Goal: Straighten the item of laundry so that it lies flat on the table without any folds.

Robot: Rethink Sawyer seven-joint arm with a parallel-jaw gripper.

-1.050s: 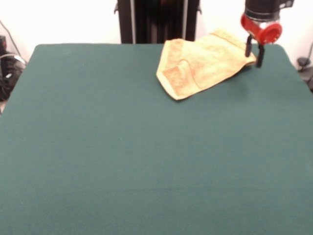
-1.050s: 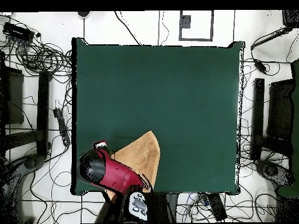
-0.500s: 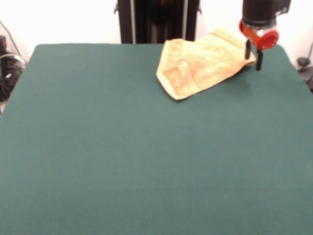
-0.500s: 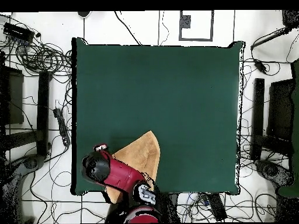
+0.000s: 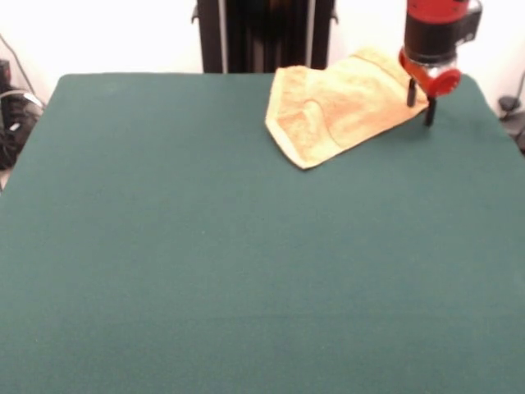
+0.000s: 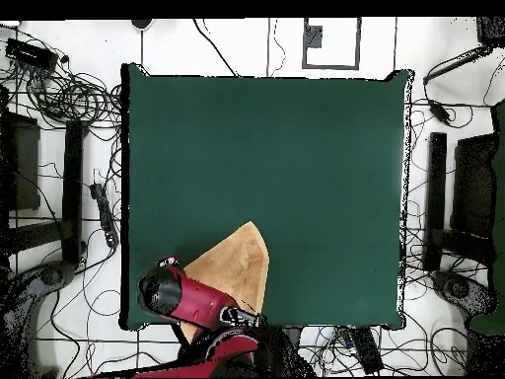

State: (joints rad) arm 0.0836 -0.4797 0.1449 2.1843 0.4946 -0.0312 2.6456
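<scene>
1. Sinking slightly, the robot's hand (image 5: 419, 103) is drawing back toward the far edge, its fingers narrowly parted and holding nothing.
2. Folded yellow-orange terry towel (image 5: 340, 107) is lying slightly shifted at the dark green felt counter's (image 5: 246, 263) far right corner.

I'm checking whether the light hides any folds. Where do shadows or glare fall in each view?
Front view: the wall behind is blown out white, the towel is evenly lit with a soft shadow under its near edge, and its folds show. Overhead view: the arm covers part of the towel; the table shows no glare.
</scene>
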